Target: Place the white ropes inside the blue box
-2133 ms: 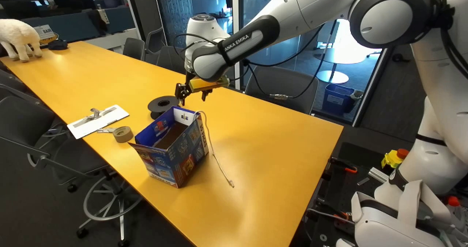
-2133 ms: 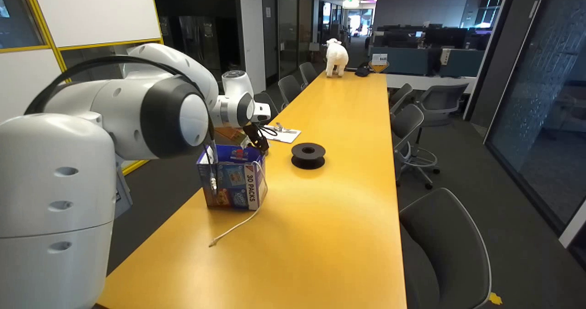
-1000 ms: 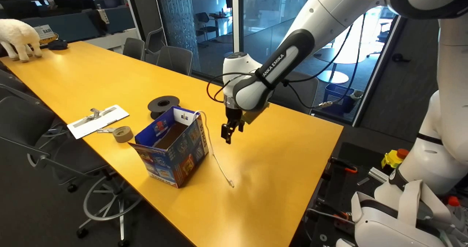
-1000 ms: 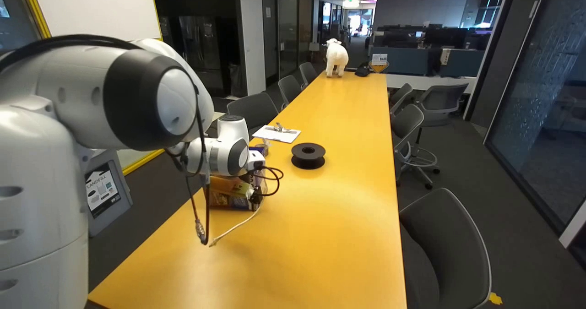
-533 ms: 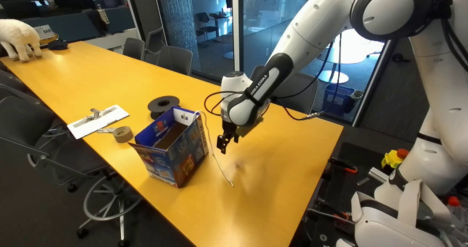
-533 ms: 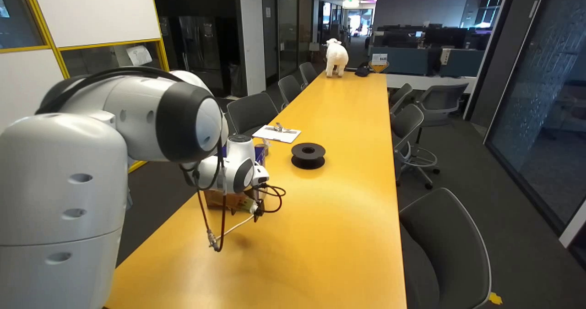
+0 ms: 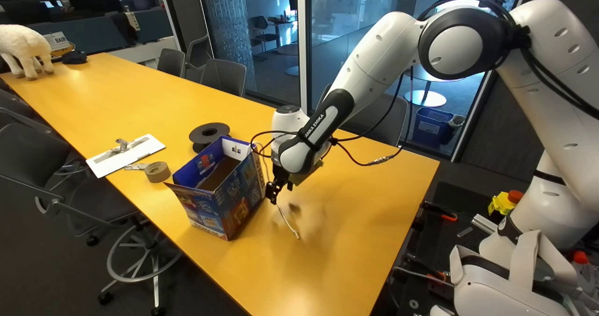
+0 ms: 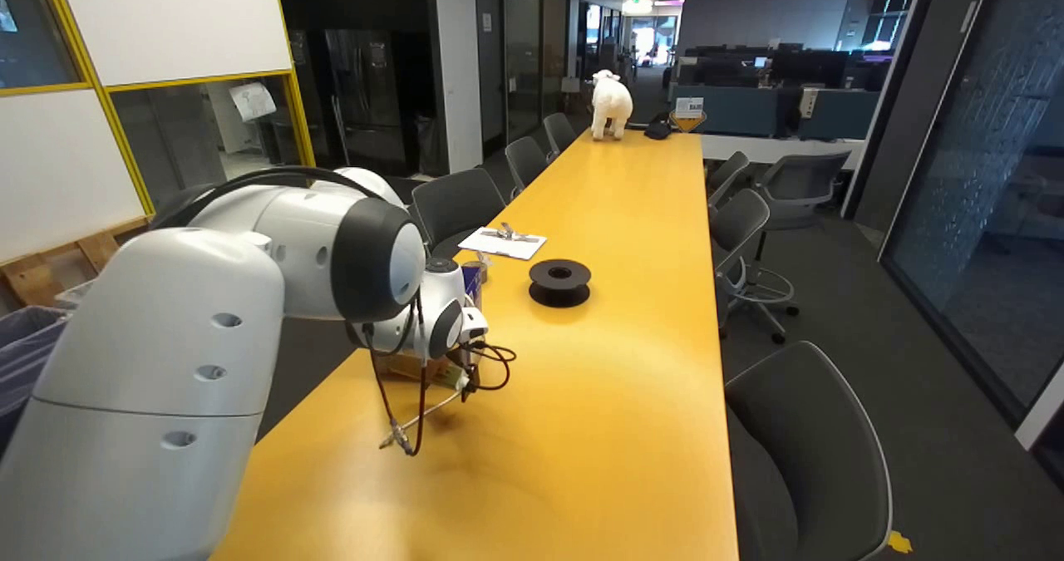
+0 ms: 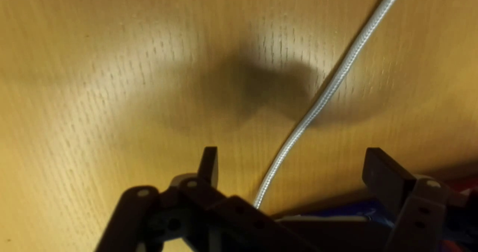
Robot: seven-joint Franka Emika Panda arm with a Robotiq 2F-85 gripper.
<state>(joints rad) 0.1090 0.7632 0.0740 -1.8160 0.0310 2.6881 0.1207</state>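
A white rope [image 7: 288,222] hangs over the rim of the blue box [image 7: 236,196] at one corner and runs down onto the table, its free end lying in front. The open-topped box stands upright; an arm hides most of the box [image 8: 472,278] in an exterior view. My gripper [image 7: 278,195] is open and empty, pointing down just beside the box. In the wrist view the rope [image 9: 321,102] runs diagonally on the table and passes between the spread fingers of my gripper [image 9: 293,166], touching neither. A blue edge of the box shows below, near the right finger [image 9: 388,173].
A black spool [image 7: 209,135] stands behind the box. A tape roll [image 7: 157,172] and a clipboard [image 7: 126,154] lie beyond it on the yellow table [image 7: 351,241]. A white plush animal [image 8: 611,104] stands at the far end.
The arm has swung from behind the box over to its rope side and come down, and in the last half second it moved closer to the box. The rope and box look unmoved.
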